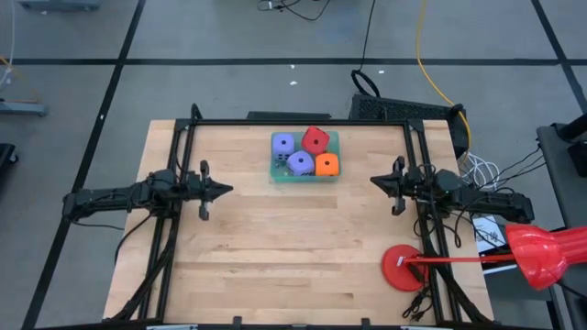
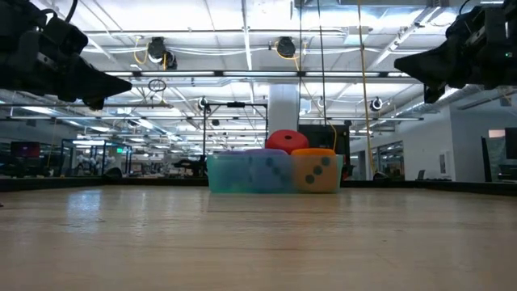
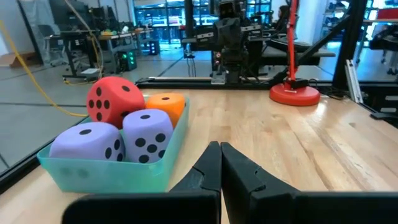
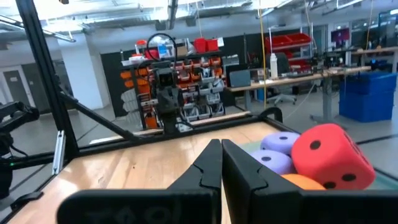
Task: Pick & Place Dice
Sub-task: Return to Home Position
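Left tool point(image 1: 227, 190): closed and gripping nothing, its two fingers point(image 3: 211, 163) pressed together in the left wrist view. It hangs above the left side of the worktop point(image 1: 293, 257), clear of the surface in the low view, and points toward the middle.

Right tool point(image 1: 375, 181): closed and gripping nothing, its fingers point(image 4: 212, 158) meeting along their length. It hangs above the right side of the worktop, level with the left tool and pointing back at it. The two tools are well apart.

Bin point(image 1: 305, 181): a pale teal tray with translucent walls. It stands on the worktop at the middle of the far edge, between the two tools and beyond their tips, and neither tool touches it.

Dice: all four lie in the bin.
- The red die point(image 1: 315, 140) sits highest, at the far right corner, tilted and resting on its neighbours.
- The orange die point(image 1: 327, 165) is at the near right corner, just under the red one.
- A purple die point(image 1: 283, 143) is at the far left.
- A second purple die point(image 1: 300, 163) is nearer, touching the orange die.

Other: a red base point(image 1: 402, 269) stands at the worktop's near right corner, well apart from the bin.
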`<state>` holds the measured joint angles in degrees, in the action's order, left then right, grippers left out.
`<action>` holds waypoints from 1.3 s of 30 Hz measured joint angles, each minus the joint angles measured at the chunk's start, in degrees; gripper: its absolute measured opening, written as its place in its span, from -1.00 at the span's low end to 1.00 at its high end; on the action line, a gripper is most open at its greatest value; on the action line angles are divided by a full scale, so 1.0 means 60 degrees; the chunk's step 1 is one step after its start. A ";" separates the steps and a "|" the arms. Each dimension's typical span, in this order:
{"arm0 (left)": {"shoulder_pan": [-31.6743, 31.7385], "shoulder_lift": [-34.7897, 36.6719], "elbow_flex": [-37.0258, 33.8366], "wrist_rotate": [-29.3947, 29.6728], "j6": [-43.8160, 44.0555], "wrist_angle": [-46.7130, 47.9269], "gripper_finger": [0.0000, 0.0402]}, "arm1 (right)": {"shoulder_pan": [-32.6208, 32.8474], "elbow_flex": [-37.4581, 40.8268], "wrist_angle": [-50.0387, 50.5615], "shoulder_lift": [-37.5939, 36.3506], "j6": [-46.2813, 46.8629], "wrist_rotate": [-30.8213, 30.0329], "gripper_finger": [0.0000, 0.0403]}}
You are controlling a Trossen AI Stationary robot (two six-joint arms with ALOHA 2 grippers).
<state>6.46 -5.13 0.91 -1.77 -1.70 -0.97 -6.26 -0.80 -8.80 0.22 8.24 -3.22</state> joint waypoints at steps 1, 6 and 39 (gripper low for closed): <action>0.0000 0.0000 0.0000 0.0069 0.0076 0.0000 -1.00 | 0.0000 0.0000 -0.0049 0.0002 -0.0049 -0.0003 -1.00; 0.0000 0.0000 0.0007 0.0426 0.0241 -0.0003 -0.96 | 0.0000 0.0000 0.0010 0.0008 -0.0121 0.0002 -1.00; 0.0000 0.0000 -0.0004 0.0559 0.0081 -0.0364 -0.86 | -0.0004 0.0000 0.0076 0.0017 -0.0130 0.0044 -1.00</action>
<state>6.46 -5.13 0.89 1.58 -1.21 -3.16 -6.28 -0.80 -8.34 0.32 7.46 -2.96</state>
